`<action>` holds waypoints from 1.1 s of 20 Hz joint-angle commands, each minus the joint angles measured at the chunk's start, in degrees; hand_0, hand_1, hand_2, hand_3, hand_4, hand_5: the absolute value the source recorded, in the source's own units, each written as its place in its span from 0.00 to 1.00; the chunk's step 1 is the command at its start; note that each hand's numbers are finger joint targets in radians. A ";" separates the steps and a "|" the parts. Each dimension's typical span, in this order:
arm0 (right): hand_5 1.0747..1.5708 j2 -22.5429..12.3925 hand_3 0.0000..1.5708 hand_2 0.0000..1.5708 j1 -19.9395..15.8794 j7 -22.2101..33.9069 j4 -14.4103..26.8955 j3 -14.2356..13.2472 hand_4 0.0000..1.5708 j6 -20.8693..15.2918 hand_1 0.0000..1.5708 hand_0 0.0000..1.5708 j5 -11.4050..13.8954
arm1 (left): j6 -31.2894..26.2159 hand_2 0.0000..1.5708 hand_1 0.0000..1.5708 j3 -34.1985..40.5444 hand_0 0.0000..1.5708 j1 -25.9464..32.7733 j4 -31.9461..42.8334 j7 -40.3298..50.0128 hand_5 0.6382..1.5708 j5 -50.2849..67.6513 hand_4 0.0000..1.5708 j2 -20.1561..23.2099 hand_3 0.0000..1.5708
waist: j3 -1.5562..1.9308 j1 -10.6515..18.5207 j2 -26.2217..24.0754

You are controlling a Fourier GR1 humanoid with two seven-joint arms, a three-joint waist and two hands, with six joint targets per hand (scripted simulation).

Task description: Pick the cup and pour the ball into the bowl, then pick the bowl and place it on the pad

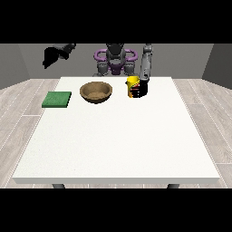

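A yellow cup (132, 84) stands upright on the white table (118, 136) at the far right of centre. The black hand at the view's right (141, 89) is against the cup's right side, its fingers wrapped round the cup. A brown wooden bowl (96, 91) sits left of the cup, a short gap between them. A flat green pad (57, 99) lies at the table's far left. The hand at the view's left (55, 55) is raised high above and behind the pad, away from everything. The ball is hidden from view.
The robot's torso (115, 61) stands behind the table's far edge. The whole near half of the table carries nothing. Wooden floor surrounds the table on both sides.
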 commanded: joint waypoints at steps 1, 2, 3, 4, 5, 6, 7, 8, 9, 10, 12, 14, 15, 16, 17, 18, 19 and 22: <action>1.00 -2.68 0.41 0.26 0.10 -1.60 2.35 -3.23 0.37 2.58 0.00 0.00 -2.17 | 0.70 1.00 0.85 -0.23 0.85 -0.23 2.70 -2.53 0.60 -1.30 0.82 0.01 1.00 | -0.13 0.74 0.56; 1.00 -0.49 0.43 0.25 3.13 -2.33 2.58 -1.84 0.37 0.40 0.00 0.00 -0.19 | -0.35 1.00 0.85 -0.46 0.85 -0.67 1.52 1.89 0.59 -1.02 0.82 0.77 1.00 | -0.12 1.64 -3.27; 1.00 -0.99 0.44 0.25 3.20 -2.04 6.54 -2.29 0.37 0.66 0.00 0.00 0.12 | 1.86 1.00 0.86 -3.84 0.86 -1.02 -1.00 8.00 0.58 -3.05 0.83 -0.99 1.00 | -0.09 3.74 -6.45; 1.00 -0.94 0.42 0.25 2.62 -0.76 4.91 -1.76 0.37 1.15 0.00 0.00 -0.44 | 3.51 1.00 0.86 -2.69 0.86 -3.16 -0.45 7.22 0.57 -3.18 0.84 -0.97 1.00 | -0.11 2.18 -5.73; 1.00 -2.41 0.43 0.26 4.88 -6.05 10.47 -3.64 0.37 3.35 0.00 0.00 -0.29 | 4.23 1.00 0.86 -7.88 0.86 -0.17 -3.59 8.41 0.57 -0.73 0.84 -1.01 1.00 | -0.08 3.52 -7.46; 1.00 -2.32 0.43 0.25 3.66 -6.10 12.42 -5.18 0.37 2.23 0.00 0.00 -1.11 | 3.78 1.00 0.86 -7.93 0.86 -3.83 -5.40 13.29 0.56 -2.35 0.84 -1.02 1.00 | -0.05 5.56 -8.17; 1.00 -3.83 0.45 0.24 4.06 -2.88 8.13 -4.31 0.37 4.74 0.00 0.00 -2.20 | 3.51 1.00 0.86 -4.72 0.86 -3.40 -3.08 9.81 0.55 -3.08 0.84 -0.02 1.00 | -0.10 2.37 -7.64; 1.00 -2.76 0.45 0.25 5.58 -6.96 11.41 -4.17 0.36 4.48 0.00 0.00 -0.96 | 6.60 1.00 0.86 -6.89 0.86 -5.41 -5.21 13.74 0.56 -2.88 0.84 -1.02 1.00 | -0.08 3.10 -7.60; 1.00 -2.93 0.45 0.25 5.20 -3.69 9.93 -3.71 0.36 4.48 0.00 0.00 -1.43 | 5.44 1.00 0.85 -5.82 0.85 -5.76 -4.43 14.08 0.56 -4.28 0.83 0.33 1.00 | -0.10 2.85 -8.59; 1.00 -2.53 0.42 0.26 5.29 -2.51 9.93 -3.14 0.35 3.84 0.00 0.00 -0.93 | 8.28 1.00 0.86 -7.33 0.86 -6.66 -4.22 17.65 0.55 -6.13 0.83 -0.63 1.00 | -0.08 2.78 -10.99; 1.00 -5.51 0.41 0.25 3.05 -5.35 12.12 -5.38 0.35 6.89 0.00 0.00 -2.56 | 13.25 1.00 0.86 -8.42 0.86 -9.14 -4.53 16.61 0.58 -9.16 0.83 -1.02 1.00 | -0.08 2.67 -6.36; 1.00 -5.14 0.44 0.24 4.36 -5.60 12.12 -5.23 0.35 6.98 0.00 0.00 -2.49 | 16.07 1.00 0.86 -9.65 0.86 -10.10 -3.16 20.14 0.62 -12.10 0.84 -0.11 1.00 | -0.07 1.09 -7.54; 1.00 -3.84 0.43 0.23 1.81 -3.06 11.00 -3.79 0.35 5.10 0.00 0.00 -1.82 | 18.59 1.00 0.87 -10.34 0.87 -13.55 -1.75 23.87 0.64 -14.47 0.87 1.34 1.00 | -0.06 0.46 -8.43; 1.00 -5.18 0.41 0.21 0.32 -5.66 11.61 -5.39 0.35 6.63 0.00 0.00 -3.11 | 20.67 1.00 0.87 -10.89 0.87 -14.81 -1.08 23.50 0.66 -16.23 0.88 1.68 1.00 | -0.04 -0.09 -4.48; 1.00 -5.68 0.42 0.22 1.39 -7.59 11.02 -5.49 0.35 9.02 0.00 0.00 -3.90 | 23.69 1.00 0.88 -10.51 0.88 -15.49 -0.39 22.70 0.66 -17.30 0.91 2.06 1.00 | -0.04 -3.10 -2.46; 1.00 -6.78 0.41 0.21 0.03 -5.22 11.40 -5.79 0.35 8.74 0.00 0.00 -4.02 | 22.31 1.00 0.89 -11.32 0.89 -15.07 0.51 23.30 0.67 -17.98 0.95 1.95 1.00 | -0.08 -2.18 -2.67; 1.00 -7.13 0.43 0.21 -0.24 -5.47 11.65 -6.01 0.34 9.94 0.00 0.00 -4.75 | 23.16 1.00 0.89 -11.23 0.89 -18.34 1.08 27.51 0.67 -18.94 0.95 2.83 1.00 | -0.07 -3.30 -3.26; 1.00 -7.19 0.44 0.22 -3.77 -5.91 12.27 -6.08 0.34 7.19 0.00 0.00 -3.53 | 23.88 1.00 0.89 -11.52 0.89 -23.11 1.56 29.31 0.67 -21.08 0.95 3.32 1.00 | -0.09 -2.37 0.47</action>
